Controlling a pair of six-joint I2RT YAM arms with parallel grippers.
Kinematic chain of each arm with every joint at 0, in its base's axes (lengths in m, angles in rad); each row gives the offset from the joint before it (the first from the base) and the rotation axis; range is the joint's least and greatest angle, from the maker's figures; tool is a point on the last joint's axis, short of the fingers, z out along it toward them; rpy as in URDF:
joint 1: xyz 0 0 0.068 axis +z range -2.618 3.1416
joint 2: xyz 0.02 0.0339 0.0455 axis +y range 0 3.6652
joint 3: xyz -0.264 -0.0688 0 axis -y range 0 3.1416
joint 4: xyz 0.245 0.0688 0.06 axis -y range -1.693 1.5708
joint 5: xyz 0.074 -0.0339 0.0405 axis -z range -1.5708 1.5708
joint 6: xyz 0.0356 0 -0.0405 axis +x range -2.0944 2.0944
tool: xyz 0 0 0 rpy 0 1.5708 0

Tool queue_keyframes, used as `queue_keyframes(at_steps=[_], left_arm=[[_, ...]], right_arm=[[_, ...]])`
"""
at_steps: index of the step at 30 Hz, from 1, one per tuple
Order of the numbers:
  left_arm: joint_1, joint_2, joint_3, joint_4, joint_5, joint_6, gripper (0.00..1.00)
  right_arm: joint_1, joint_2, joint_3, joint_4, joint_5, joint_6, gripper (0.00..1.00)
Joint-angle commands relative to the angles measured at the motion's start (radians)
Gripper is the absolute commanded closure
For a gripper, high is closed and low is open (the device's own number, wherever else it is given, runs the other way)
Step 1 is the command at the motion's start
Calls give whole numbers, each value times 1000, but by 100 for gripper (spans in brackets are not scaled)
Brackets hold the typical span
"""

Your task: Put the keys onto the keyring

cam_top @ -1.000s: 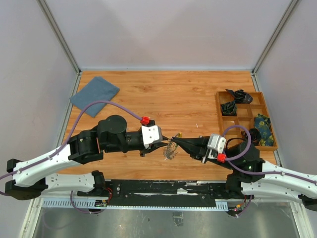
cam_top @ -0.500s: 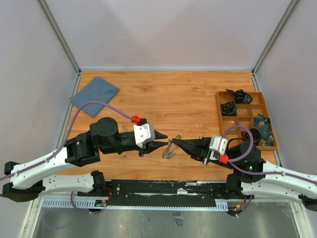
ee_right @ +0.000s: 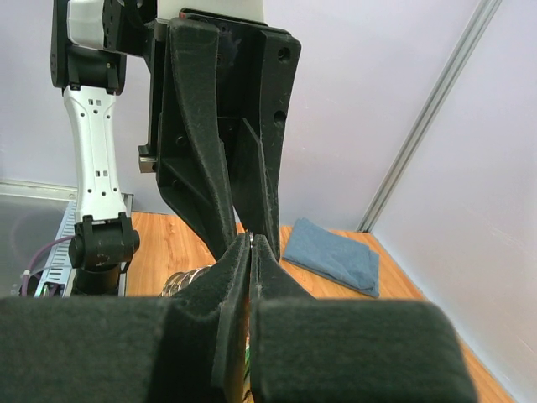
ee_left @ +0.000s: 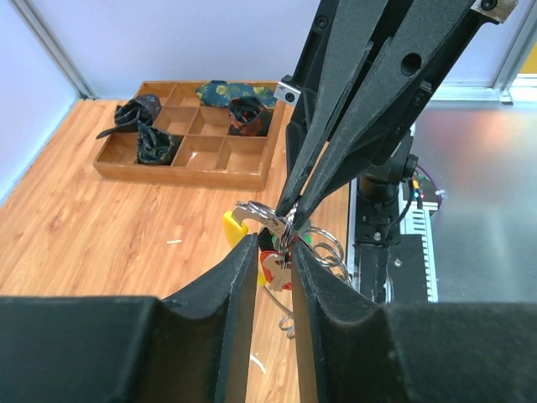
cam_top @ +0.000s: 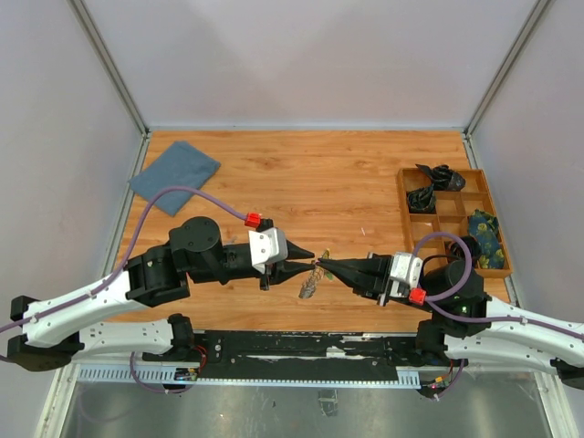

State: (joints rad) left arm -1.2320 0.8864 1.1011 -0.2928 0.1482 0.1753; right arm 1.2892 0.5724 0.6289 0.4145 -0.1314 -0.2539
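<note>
The keyring (cam_top: 310,283), its fringe of keys dangling, hangs over the middle of the counter (cam_top: 347,182), pinched by the right gripper (cam_top: 321,265), jaws clenched. The jaws of the left gripper (cam_top: 308,260) bracket a red-headed key (ee_left: 273,267); whether they grip it is unclear, and threading appears unfinished.

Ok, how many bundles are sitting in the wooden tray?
4, all in the wooden tray: far dark bundle, second dark bundle beside it, patterned bundle and dark roll toward the near end. Its near corner may hide more.
</note>
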Motion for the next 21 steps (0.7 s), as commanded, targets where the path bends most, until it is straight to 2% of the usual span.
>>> queue_keyframes(at_steps=[1,8,13,19,21], left_arm=[[-3,9,-3,57,33,-10,73],[-3,11,-5,76,39,-13,79],[-3,12,-4,69,36,-9,99],[-3,10,8,19,10,-5,100],[-4,17,24,-26,-4,-2,99]], right_arm=[[9,-17,-5,50,-13,1,100],[10,-16,-2,40,-12,-1,99],[10,-15,-3,39,-6,1,100],[10,-22,18,-14,-1,-12,99],[10,-35,32,-59,12,-32,91]])
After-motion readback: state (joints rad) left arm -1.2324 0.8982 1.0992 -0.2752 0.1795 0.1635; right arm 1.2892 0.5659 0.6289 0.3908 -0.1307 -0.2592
